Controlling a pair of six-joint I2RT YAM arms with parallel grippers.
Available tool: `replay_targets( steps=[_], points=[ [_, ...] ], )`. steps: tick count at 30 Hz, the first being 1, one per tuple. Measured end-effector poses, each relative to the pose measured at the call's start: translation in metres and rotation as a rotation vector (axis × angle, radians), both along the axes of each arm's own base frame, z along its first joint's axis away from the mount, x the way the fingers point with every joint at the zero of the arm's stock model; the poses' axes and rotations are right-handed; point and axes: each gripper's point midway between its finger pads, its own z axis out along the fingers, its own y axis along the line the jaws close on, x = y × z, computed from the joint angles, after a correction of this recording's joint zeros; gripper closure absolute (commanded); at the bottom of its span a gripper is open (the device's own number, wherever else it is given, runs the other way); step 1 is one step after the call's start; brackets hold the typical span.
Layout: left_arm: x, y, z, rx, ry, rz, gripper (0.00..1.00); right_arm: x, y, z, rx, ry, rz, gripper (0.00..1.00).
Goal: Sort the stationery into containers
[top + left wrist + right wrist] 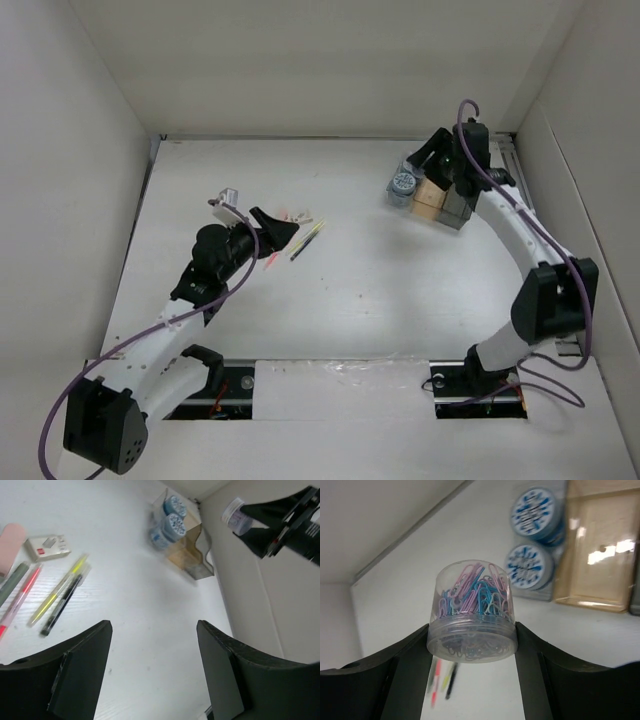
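1. Fingers (405, 680) of the right gripper (471, 630), matte black, are clamped on a clear round tub (472, 600) of pink, blue and white paper clips.
2. Jaws of the left gripper (154, 630) are held apart above the white table (150, 590).
3. Slim yellow, pink and dark pens (57, 592) are laid flat just ahead.
4. Blue patterned-top cylinders (527, 567) are seated in the clear box (542, 594) of the containers (192, 560), beside a tan box (592, 535).
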Motion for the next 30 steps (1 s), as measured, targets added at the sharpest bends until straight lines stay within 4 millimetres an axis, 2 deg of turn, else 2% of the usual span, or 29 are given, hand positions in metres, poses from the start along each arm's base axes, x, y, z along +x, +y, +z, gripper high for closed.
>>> replay_targets(
  steps=[2, 4, 7, 11, 16, 23, 27, 30],
  points=[
    [0.0, 0.002, -0.014, 0.03, 0.022, 0.004, 0.36, 0.021, -0.02, -0.018, -0.067, 0.079, -0.087, 0.47],
    [0.001, 0.003, -0.019, 0.049, 0.017, 0.01, 0.36, 0.03, -0.031, -0.031, -0.103, 0.126, -0.126, 0.47],
    [0.0, 0.0, -0.023, 0.086, 0.0, 0.015, 0.36, 0.037, -0.048, -0.048, -0.15, 0.197, -0.176, 0.46],
    [-0.005, -0.009, -0.024, 0.13, -0.029, -0.008, 0.36, 0.041, -0.067, -0.06, -0.201, 0.258, -0.232, 0.45],
    [-0.003, -0.007, -0.025, 0.16, -0.045, 0.011, 0.36, 0.049, -0.08, -0.074, -0.233, 0.306, -0.269, 0.45],
    [-0.001, -0.005, -0.029, 0.176, -0.043, 0.022, 0.34, 0.054, -0.094, -0.113, -0.203, 0.4, -0.262, 0.44],
    [0.0, -0.006, -0.035, 0.188, -0.027, 0.02, 0.34, 0.055, -0.105, -0.121, -0.155, 0.425, -0.256, 0.44],
    [0.001, -0.006, -0.036, 0.19, -0.025, 0.02, 0.34, 0.055, -0.112, -0.121, -0.125, 0.431, -0.257, 0.39]
  ],
)
